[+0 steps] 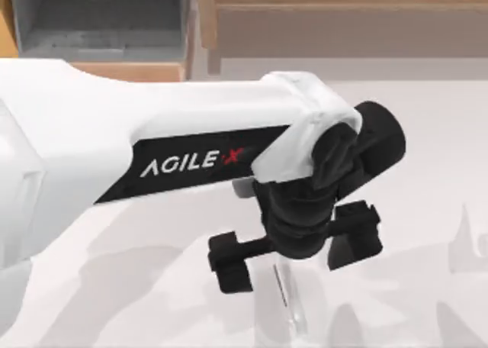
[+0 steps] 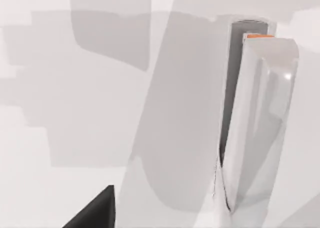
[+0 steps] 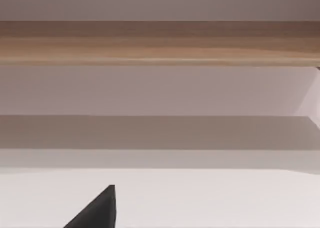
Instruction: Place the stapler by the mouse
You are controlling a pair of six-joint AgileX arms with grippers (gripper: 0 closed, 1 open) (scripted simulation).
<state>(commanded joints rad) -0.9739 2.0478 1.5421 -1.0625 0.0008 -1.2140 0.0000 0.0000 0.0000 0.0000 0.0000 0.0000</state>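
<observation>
The stapler (image 1: 284, 293) lies on the white table near the front edge, a slim whitish-grey bar with a thin dark line along its top. My left gripper (image 1: 290, 261) hangs over it, open, one black finger (image 1: 229, 262) on each side of the stapler's far end. The left wrist view shows the stapler (image 2: 260, 123) close up, pale and glossy with a small orange mark at one end, and one dark fingertip (image 2: 95, 214) apart from it. The mouse is out of view. A dark fingertip (image 3: 95, 213) of my right gripper shows in the right wrist view.
The left arm's white body (image 1: 114, 149) covers much of the table's left and middle. A wooden shelf unit (image 1: 335, 12) and a grey compartment (image 1: 99, 20) stand behind the table. The right wrist view faces a wooden ledge (image 3: 160, 43) and a wall.
</observation>
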